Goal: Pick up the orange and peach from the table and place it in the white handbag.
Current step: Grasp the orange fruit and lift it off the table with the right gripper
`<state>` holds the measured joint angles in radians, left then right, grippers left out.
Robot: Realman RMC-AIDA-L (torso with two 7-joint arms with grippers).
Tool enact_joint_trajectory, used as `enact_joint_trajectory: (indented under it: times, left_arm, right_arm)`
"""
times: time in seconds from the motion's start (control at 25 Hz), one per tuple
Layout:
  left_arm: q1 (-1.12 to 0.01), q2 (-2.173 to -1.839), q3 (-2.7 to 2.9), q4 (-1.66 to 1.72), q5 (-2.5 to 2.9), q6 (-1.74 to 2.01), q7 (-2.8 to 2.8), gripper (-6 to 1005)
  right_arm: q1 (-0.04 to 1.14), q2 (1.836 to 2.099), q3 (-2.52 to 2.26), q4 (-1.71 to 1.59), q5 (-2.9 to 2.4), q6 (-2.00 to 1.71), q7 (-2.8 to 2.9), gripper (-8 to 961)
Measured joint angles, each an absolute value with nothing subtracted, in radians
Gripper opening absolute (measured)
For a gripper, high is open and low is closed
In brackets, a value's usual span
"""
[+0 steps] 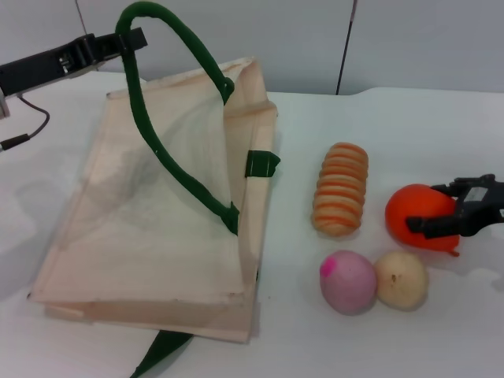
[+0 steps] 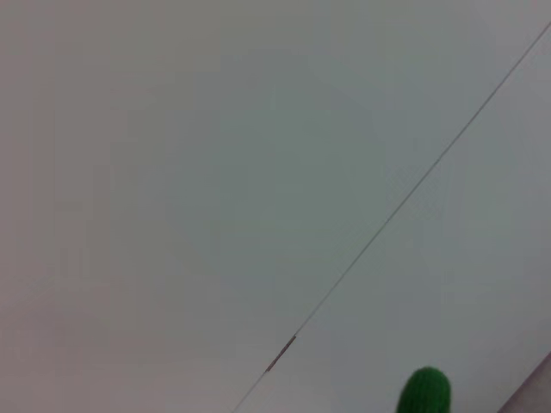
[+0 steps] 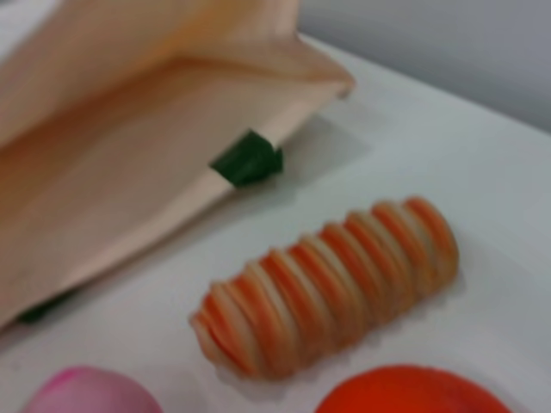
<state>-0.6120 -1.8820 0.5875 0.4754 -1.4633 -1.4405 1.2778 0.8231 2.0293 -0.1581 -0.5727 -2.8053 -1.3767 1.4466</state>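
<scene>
The orange sits on the table at the right; it also shows in the right wrist view. My right gripper has its fingers on either side of the orange and is shut on it. The peach lies in front of it, beside a pale tan fruit, and shows in the right wrist view. The white handbag lies flat at the left. My left gripper is shut on its green strap handle and holds it up, lifting the bag's mouth.
An orange-striped ridged roll lies between the bag and the orange, and shows in the right wrist view. A green side tab sticks out of the bag. A second green strap trails at the front edge.
</scene>
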Motion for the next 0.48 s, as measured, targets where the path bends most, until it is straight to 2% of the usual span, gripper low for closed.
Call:
enact_joint_trajectory:
  times: [0.48]
  left_arm:
    - [-0.615, -1.881, 0.587, 0.466, -1.463, -1.44, 1.278, 114]
  right_arm:
    - [0.839, 2.034, -0.166, -0.564, -2.857, -1.338, 1.482, 873]
